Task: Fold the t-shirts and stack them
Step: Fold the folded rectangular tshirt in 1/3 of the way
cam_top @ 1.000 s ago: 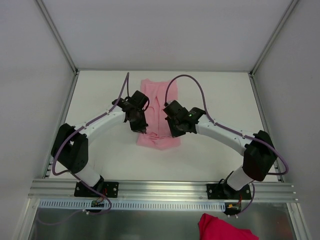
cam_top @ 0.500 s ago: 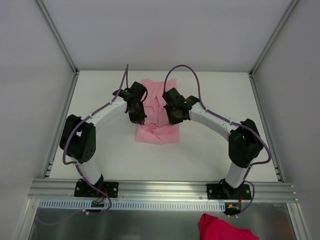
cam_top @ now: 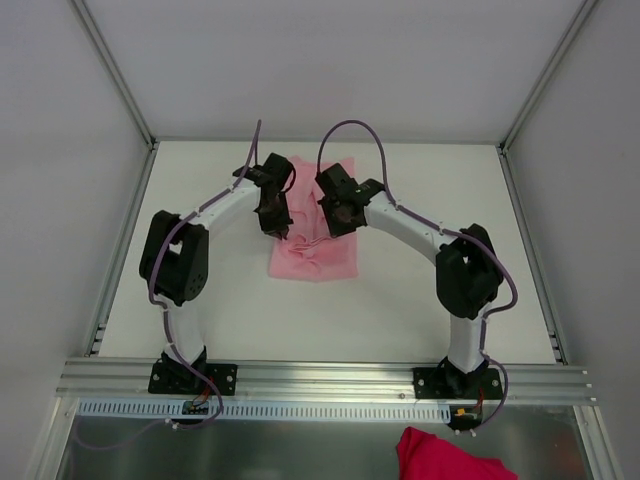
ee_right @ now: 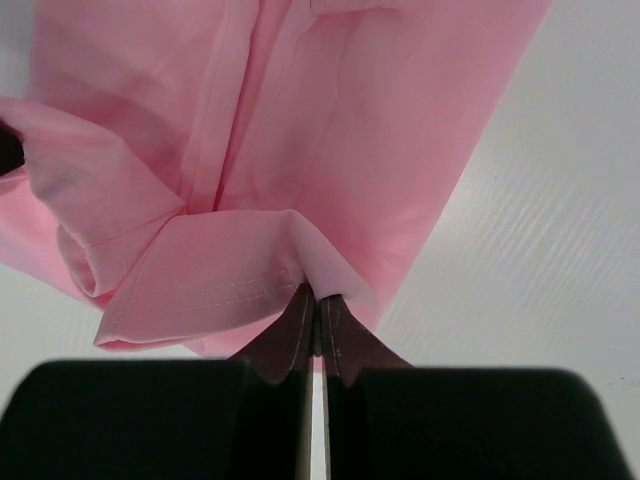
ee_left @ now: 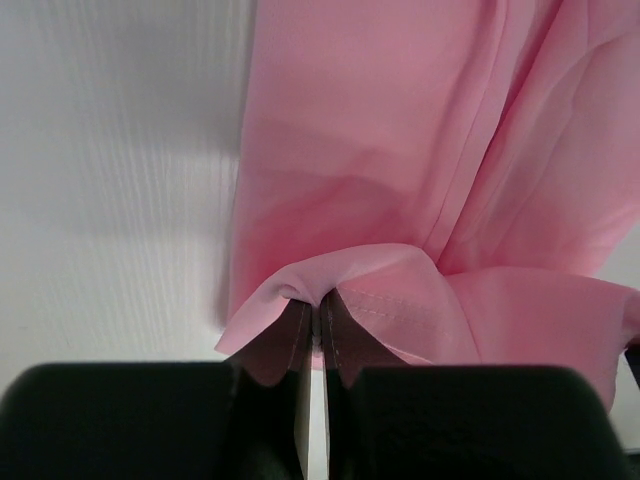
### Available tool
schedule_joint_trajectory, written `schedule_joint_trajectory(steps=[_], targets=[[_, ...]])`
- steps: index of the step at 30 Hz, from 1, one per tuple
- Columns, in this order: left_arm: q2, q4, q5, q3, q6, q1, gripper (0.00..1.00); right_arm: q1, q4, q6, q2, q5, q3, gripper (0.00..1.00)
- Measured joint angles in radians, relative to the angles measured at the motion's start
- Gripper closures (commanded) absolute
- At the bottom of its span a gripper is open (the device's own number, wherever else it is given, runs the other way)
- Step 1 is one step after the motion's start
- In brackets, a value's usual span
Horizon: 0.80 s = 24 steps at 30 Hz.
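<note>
One pink t-shirt (cam_top: 318,262), two sets of jaws, both pinching it

White table (cam_top: 420,300), enclosed by white walls (cam_top: 320,70). Aluminium rail (cam_top: 320,377) runs along its near edge. Magenta cloth (cam_top: 447,458) lies on metal shelf (cam_top: 250,450) below rail, partly out of view.

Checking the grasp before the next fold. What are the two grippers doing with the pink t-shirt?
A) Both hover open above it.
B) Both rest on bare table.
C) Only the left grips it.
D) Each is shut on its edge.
D: the wrist views show the left gripper and the right gripper each shut on a pinched hem of the t-shirt.
</note>
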Motion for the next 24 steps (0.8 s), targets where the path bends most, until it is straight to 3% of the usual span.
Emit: schedule_joint_trajectory(steps=[2, 3, 4, 5, 6, 7, 10, 12, 17, 19, 20, 24], targets=[[0.029, 0.0, 0.0, 0.035, 0.007, 0.006, 1.0, -0.002, -0.003, -0.009, 0.016, 0.008, 0.013, 0.99], [0.045, 0.001, -0.001, 0.054, 0.01, 0.008, 0.83, -0.002, -0.006, -0.012, 0.024, 0.022, 0.019, 0.96], [0.061, 0.001, -0.002, 0.073, 0.017, 0.012, 0.63, -0.002, -0.009, -0.013, 0.035, 0.04, 0.025, 0.79], [0.077, 0.002, -0.005, 0.092, 0.023, 0.014, 0.41, -0.002, -0.021, -0.016, 0.048, 0.066, 0.035, 0.44], [0.093, 0.008, -0.009, 0.108, 0.033, 0.018, 0.07, -0.002, -0.031, -0.017, 0.063, 0.102, 0.047, 0.36], [0.108, 0.013, -0.014, 0.123, 0.035, 0.02, 0.01, -0.002, -0.041, -0.021, 0.077, 0.14, 0.058, 0.22], [0.136, 0.038, -0.032, 0.14, 0.036, 0.032, 0.01, -0.002, -0.048, -0.032, 0.104, 0.259, 0.069, 0.03], [0.141, 0.047, -0.034, 0.14, 0.036, 0.035, 0.01, -0.002, -0.044, -0.039, 0.105, 0.308, 0.067, 0.02], [0.093, 0.111, -0.031, 0.087, 0.036, 0.039, 0.01, -0.002, 0.027, -0.048, 0.02, 0.338, -0.048, 0.23], [0.037, 0.133, -0.024, 0.032, 0.035, 0.039, 0.01, -0.002, 0.026, -0.049, -0.041, 0.339, -0.099, 0.6], [-0.002, 0.143, -0.022, -0.003, 0.034, 0.039, 0.01, -0.002, 0.029, -0.049, -0.073, 0.339, -0.12, 0.97], [-0.18, 0.173, -0.003, -0.122, 0.018, 0.039, 0.01, -0.002, 0.029, -0.007, -0.224, 0.327, -0.193, 0.99]])
